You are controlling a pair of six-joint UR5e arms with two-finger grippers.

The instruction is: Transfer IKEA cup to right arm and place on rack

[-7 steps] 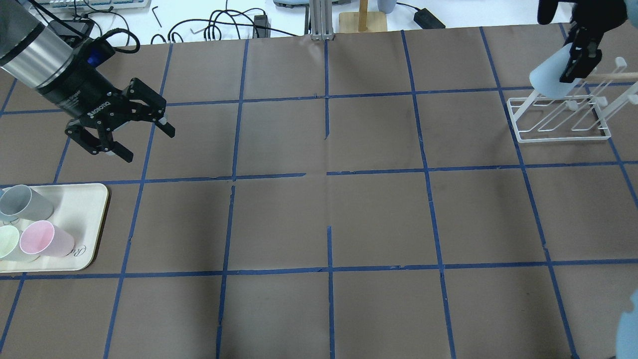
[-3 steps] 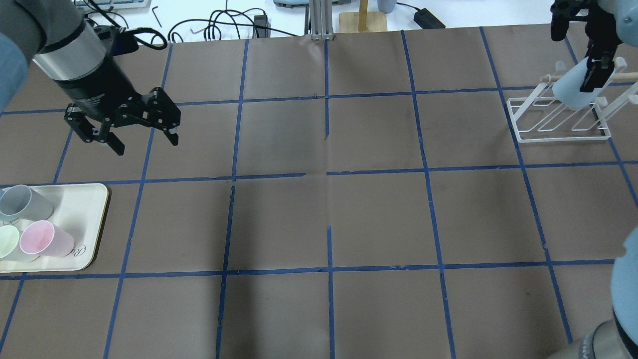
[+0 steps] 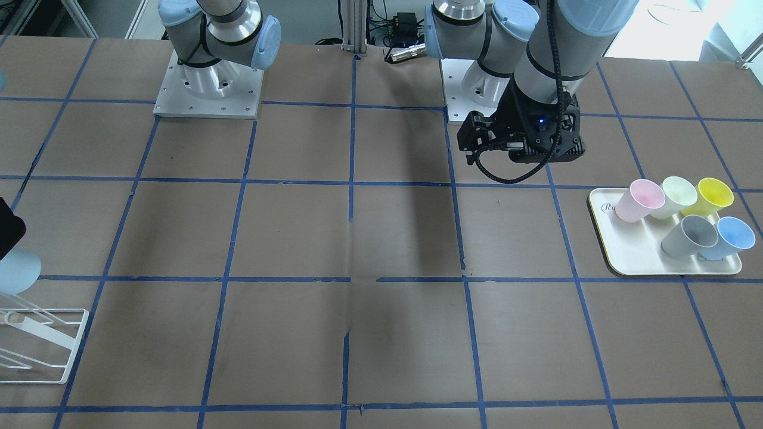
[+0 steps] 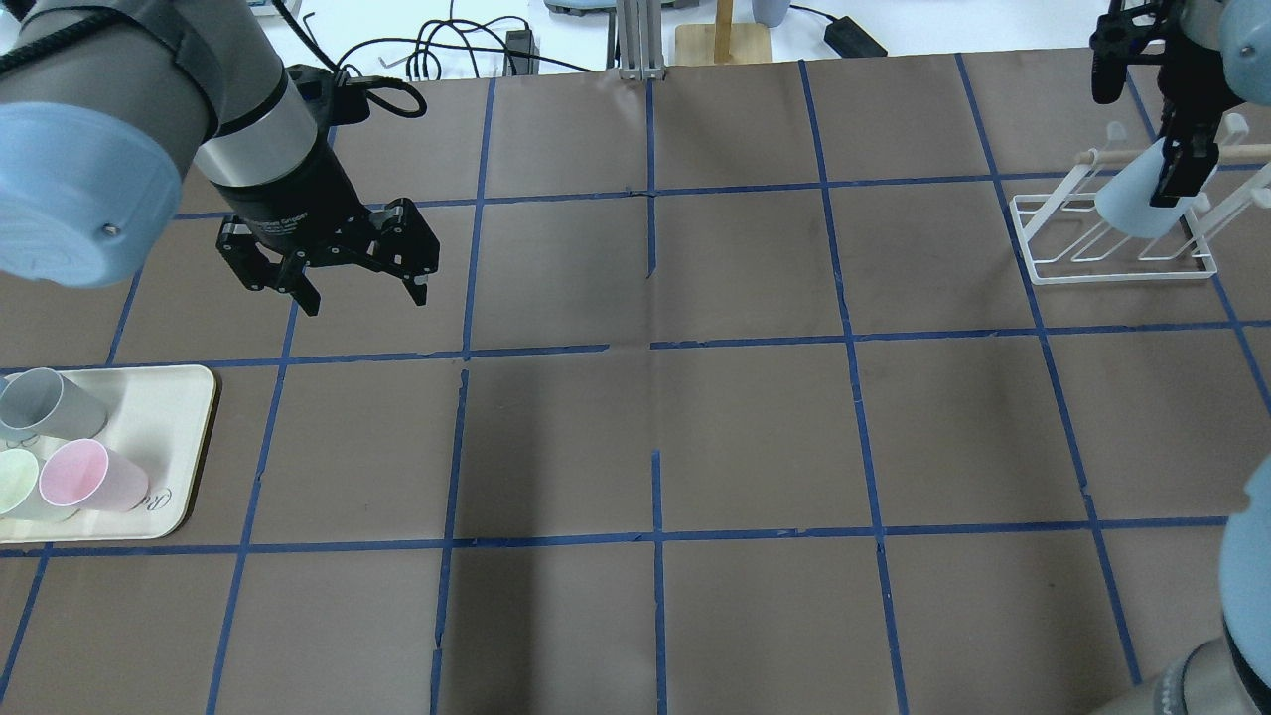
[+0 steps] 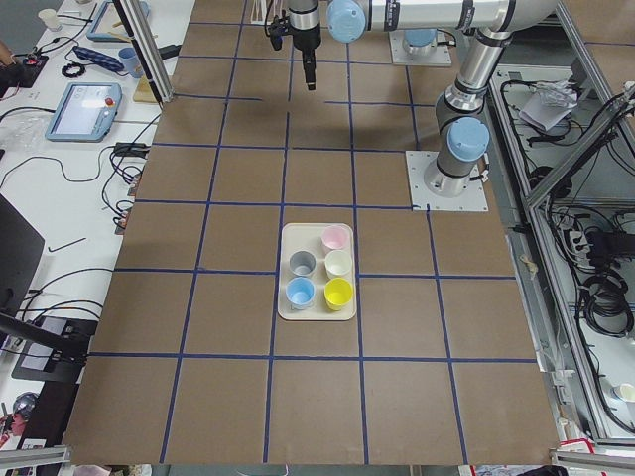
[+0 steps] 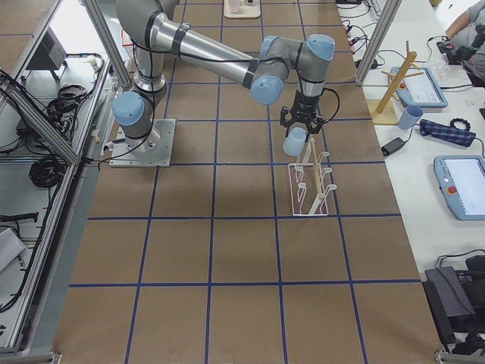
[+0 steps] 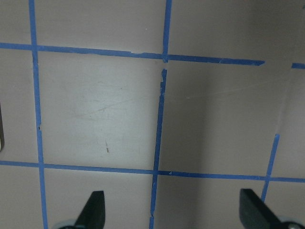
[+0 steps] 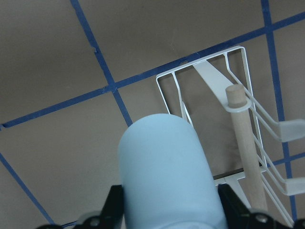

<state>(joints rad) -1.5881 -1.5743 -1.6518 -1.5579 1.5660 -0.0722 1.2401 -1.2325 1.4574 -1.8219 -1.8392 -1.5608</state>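
Right wrist-mounted view: my right gripper (image 8: 169, 206) clamps the IKEA cup (image 8: 162, 162), base cut off
Rack (image 8: 208, 76): partly behind cup
Left gripper (image 4: 365, 296): wide, empty

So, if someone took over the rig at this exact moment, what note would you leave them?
Left gripper: open and empty, hanging well away from the tray of spare cups.
Right gripper: shut on the IKEA cup, rim angled downward, over the rack. Whether the cup touches a rod cannot be judged.
Done: the cup is in the right arm's grip.
Left: seat the cup on the rack, release, withdraw.
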